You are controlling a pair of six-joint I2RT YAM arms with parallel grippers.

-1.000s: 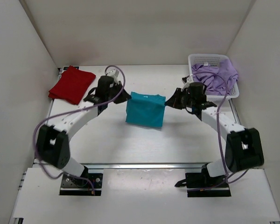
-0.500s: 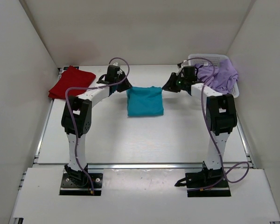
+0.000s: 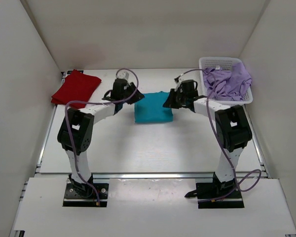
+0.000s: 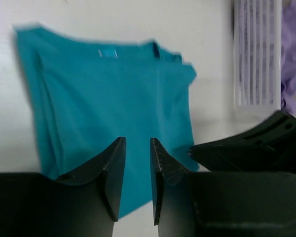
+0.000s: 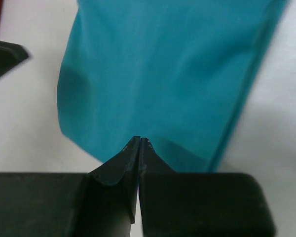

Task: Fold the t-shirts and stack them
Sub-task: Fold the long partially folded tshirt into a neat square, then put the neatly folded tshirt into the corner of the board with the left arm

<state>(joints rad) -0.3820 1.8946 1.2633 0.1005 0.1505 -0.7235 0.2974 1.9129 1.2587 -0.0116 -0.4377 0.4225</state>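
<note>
Teal shirt [image 3: 154, 107] lies folded flat, left of the basket [image 3: 217, 61]. My left gripper [image 4: 137, 143] is at its edge away from the basket, fingers slightly spread, nothing between. My right gripper [image 5: 139, 140] is at the basket-side edge, tips pressed together, no cloth visibly pinched. Fold looks done. Next, probably: regrip and stack it on the red shirt [image 3: 75, 89], farther from the basket. Lavender shirt [image 3: 232, 81] is heaped in the basket, unfolded. My left gripper sits in the carry path.

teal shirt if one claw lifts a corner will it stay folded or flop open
Likely floppy: the teal shirt lies in soft, flat layers, so a one-corner lift would probably unfold it. Looks thin, probably light. Pushed, it may bunch rather than slide, as the lavender shirt slumps over the basket rim.
</note>
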